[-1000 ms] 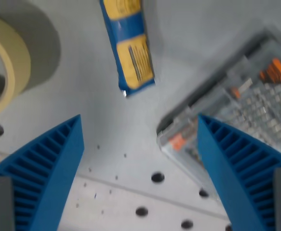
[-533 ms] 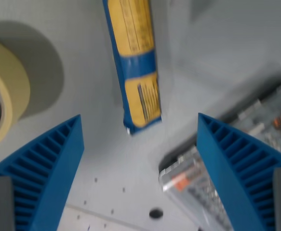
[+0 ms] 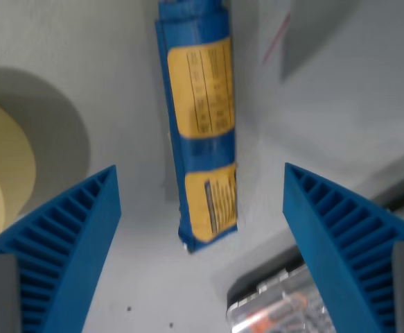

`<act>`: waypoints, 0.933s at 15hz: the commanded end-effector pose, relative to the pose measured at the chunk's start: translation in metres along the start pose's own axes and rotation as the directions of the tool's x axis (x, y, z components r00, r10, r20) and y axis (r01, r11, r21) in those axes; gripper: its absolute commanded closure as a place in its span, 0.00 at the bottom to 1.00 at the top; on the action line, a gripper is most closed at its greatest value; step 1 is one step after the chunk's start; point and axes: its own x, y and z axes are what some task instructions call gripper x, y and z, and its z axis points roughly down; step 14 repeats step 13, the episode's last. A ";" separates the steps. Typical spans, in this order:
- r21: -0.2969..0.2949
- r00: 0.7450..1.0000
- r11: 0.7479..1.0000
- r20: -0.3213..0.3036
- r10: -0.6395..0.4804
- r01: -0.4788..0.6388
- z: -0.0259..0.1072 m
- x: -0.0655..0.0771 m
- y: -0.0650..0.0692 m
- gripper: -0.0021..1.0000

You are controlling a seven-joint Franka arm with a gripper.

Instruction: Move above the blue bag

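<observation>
The blue bag with yellow label panels lies lengthwise on the grey table, running from the top edge of the wrist view down to its middle. My gripper is open, its two blue ribbed fingers standing at either side of the bag's near end. The bag's lower end sits between the fingertips in this view. Nothing is held, and the picture is somewhat blurred.
A roll of beige tape lies at the wrist view's left edge, casting a round shadow. A clear plastic box with orange parts shows at the bottom right, partly behind the right finger.
The camera has moved forward over the table: the blue bag has slid down the picture to between the fingers, and the plastic box and the tape have moved toward the lower edges. The jaws stay open.
</observation>
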 end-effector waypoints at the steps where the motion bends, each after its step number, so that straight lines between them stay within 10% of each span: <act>1: -0.002 0.997 0.997 0.005 -0.076 0.076 0.006 0.011 0.001 0.00; 14: -0.011 0.999 0.999 0.010 -0.051 0.051 0.017 0.019 0.001 0.00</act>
